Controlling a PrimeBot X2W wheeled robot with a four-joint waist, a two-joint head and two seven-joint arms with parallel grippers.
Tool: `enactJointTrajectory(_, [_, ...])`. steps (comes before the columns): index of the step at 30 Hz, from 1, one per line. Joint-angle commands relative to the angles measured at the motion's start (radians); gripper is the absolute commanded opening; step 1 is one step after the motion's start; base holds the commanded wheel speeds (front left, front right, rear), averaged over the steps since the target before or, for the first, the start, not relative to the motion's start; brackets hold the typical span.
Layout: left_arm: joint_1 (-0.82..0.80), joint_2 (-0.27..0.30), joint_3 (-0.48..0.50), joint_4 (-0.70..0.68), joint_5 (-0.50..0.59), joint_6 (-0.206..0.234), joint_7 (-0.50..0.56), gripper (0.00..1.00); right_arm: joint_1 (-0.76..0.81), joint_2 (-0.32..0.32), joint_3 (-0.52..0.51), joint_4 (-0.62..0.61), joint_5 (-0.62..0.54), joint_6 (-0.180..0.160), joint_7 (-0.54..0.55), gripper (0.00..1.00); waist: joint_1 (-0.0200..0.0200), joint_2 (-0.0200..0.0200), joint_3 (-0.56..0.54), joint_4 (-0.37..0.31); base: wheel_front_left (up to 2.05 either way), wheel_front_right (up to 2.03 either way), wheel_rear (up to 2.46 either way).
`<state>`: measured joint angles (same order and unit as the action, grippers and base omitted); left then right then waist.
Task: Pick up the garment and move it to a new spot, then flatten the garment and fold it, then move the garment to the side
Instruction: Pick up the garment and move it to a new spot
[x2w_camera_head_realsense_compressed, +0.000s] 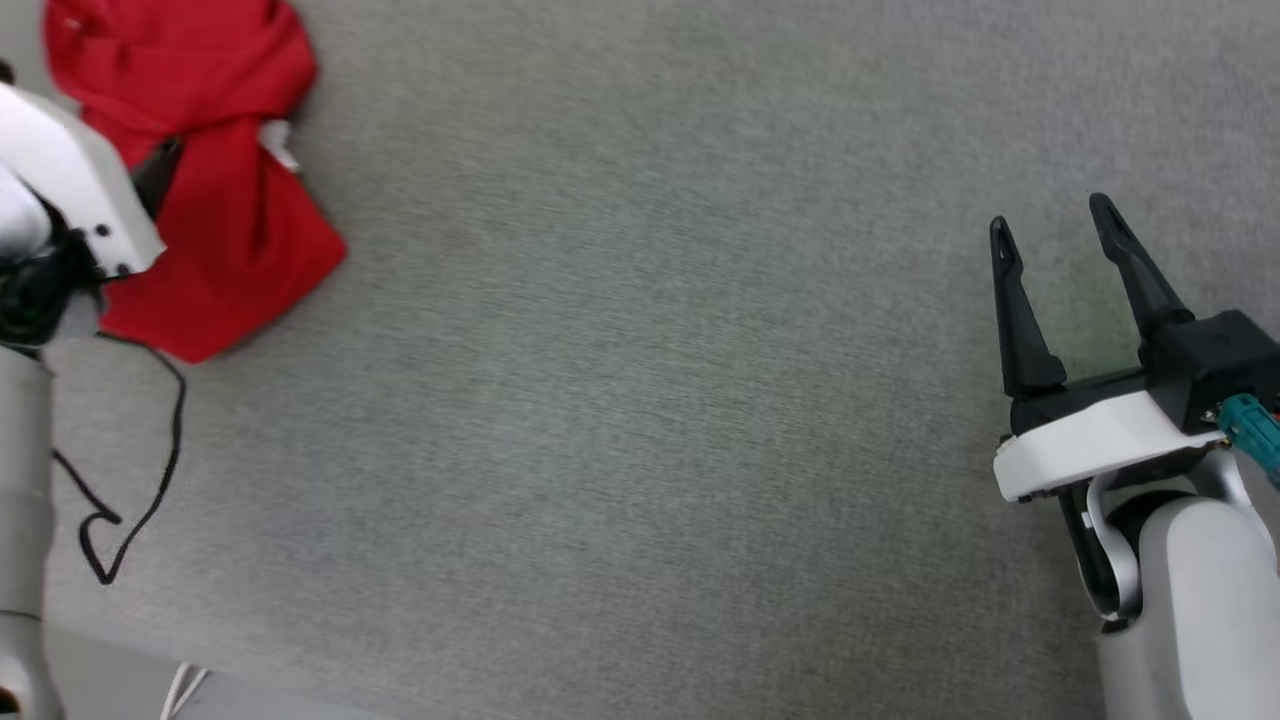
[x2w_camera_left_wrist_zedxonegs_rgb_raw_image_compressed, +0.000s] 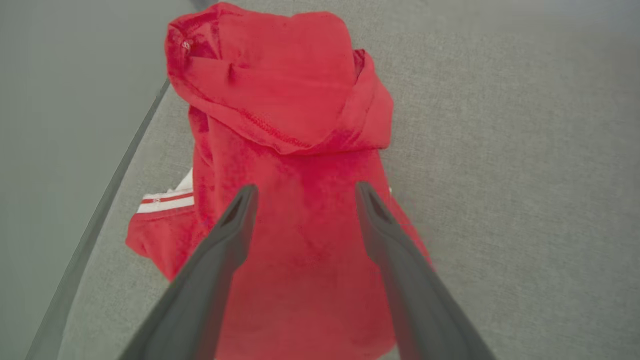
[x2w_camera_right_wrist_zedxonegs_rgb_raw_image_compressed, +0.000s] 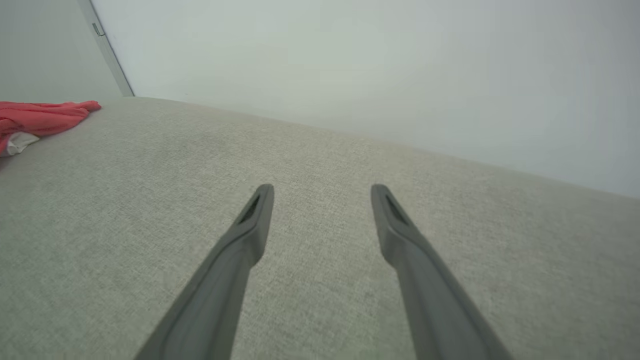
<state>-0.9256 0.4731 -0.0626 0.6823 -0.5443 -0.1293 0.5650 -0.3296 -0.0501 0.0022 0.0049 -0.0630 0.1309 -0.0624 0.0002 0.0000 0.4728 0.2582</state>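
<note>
The garment (x2w_camera_head_realsense_compressed: 230, 230), bright red and crumpled in a heap, lies at the far left of the grey fabric surface (x2w_camera_head_realsense_compressed: 640, 380). White-and-red striped trim (x2w_camera_left_wrist_zedxonegs_rgb_raw_image_compressed: 167, 201) peeks out at its side. In the left wrist view my left gripper (x2w_camera_left_wrist_zedxonegs_rgb_raw_image_compressed: 306, 190) hovers just above the garment (x2w_camera_left_wrist_zedxonegs_rgb_raw_image_compressed: 280, 90), open, with nothing between its fingers. The left arm's white wrist housing (x2w_camera_head_realsense_compressed: 85, 190) covers part of the cloth in the head view. My right gripper (x2w_camera_head_realsense_compressed: 1050, 225) stands open and empty far to the right. The right wrist view has the garment (x2w_camera_right_wrist_zedxonegs_rgb_raw_image_compressed: 45, 114) at its far left edge, well away from the right gripper (x2w_camera_right_wrist_zedxonegs_rgb_raw_image_compressed: 322, 192).
A thin black cable (x2w_camera_head_realsense_compressed: 150, 470) loops over the surface below the garment. The surface's edge (x2w_camera_left_wrist_zedxonegs_rgb_raw_image_compressed: 100, 215) runs close beside the garment on its left. A pale wall (x2w_camera_right_wrist_zedxonegs_rgb_raw_image_compressed: 350, 65) rises behind the far edge. Bare grey fabric spans the room between the two grippers.
</note>
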Motion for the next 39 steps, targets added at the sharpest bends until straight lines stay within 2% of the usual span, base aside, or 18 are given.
enactJointTrajectory(1, [-0.019, 0.016, -0.002, 0.022, -0.005, -0.002, 0.029, 1.00, -0.021, -0.001, 0.003, 0.002, -0.004, 0.000, -0.007, 1.00, -0.0002, 0.0000, 0.057, -0.050, 0.00, 0.00, 0.00])
enactJointTrajectory(7, [-0.014, 0.041, 0.017, 0.146, -0.070, -0.002, 0.178, 1.00, -0.051, 0.000, 0.024, 0.019, -0.001, 0.000, -0.020, 1.00, -0.0002, 0.0000, 0.092, -0.082, 0.00, 0.00, 0.00])
enactJointTrajectory(11, [0.023, 0.013, 0.023, 0.221, -0.110, 0.006, 0.258, 1.00, -0.060, 0.000, 0.025, 0.025, -0.001, 0.000, -0.027, 1.00, -0.0002, 0.0000, 0.091, -0.096, 0.00, 0.00, 0.00])
enactJointTrajectory(12, [0.031, 0.004, 0.026, 0.235, -0.121, 0.009, 0.272, 0.88, -0.060, 0.000, 0.023, 0.025, -0.001, 0.000, -0.029, 1.00, -0.0002, 0.0000, 0.089, -0.098, 0.00, 0.00, 0.00])
enactJointTrajectory(14, [0.039, -0.003, 0.030, 0.241, -0.127, 0.009, 0.259, 0.00, -0.060, 0.000, 0.020, 0.028, 0.001, 0.000, -0.031, 1.00, -0.0002, 0.0000, 0.081, -0.099, 0.00, 0.00, 0.00])
enactJointTrajectory(19, [0.028, 0.013, 0.028, 0.232, -0.110, 0.009, 0.197, 0.00, -0.048, 0.000, 0.016, 0.040, 0.006, 0.000, -0.034, 1.00, -0.0002, 0.0000, 0.038, -0.097, 0.00, 0.00, 0.00])
enactJointTrajectory(23, [-0.002, 0.061, 0.016, 0.194, -0.059, 0.016, 0.058, 0.00, -0.022, 0.000, 0.013, 0.058, 0.021, 0.000, -0.041, 1.00, -0.0002, 0.0000, -0.018, -0.094, 0.00, 0.00, 0.00])
enactJointTrajectory(29, [-0.024, 0.077, -0.022, 0.150, 0.026, 0.023, -0.158, 0.00, 0.031, 0.000, -0.003, 0.084, 0.050, 0.000, -0.052, 1.00, -0.0002, 0.0000, -0.135, -0.087, 0.00, 0.00, 0.00])
enactJointTrajectory(36, [-0.032, 0.062, -0.062, 0.083, 0.104, 0.032, -0.419, 0.00, 0.097, 0.000, -0.023, 0.084, 0.086, 0.000, -0.060, 1.00, -0.0002, 0.0000, -0.268, -0.096, 0.00, 0.00, 0.00])
enactJointTrajectory(39, [-0.024, 0.031, -0.074, 0.056, 0.109, 0.031, -0.502, 0.00, 0.128, 0.000, -0.026, 0.080, 0.107, 0.000, -0.057, 1.00, -0.0002, 0.0000, -0.322, -0.107, 0.00, 0.00, 0.00])
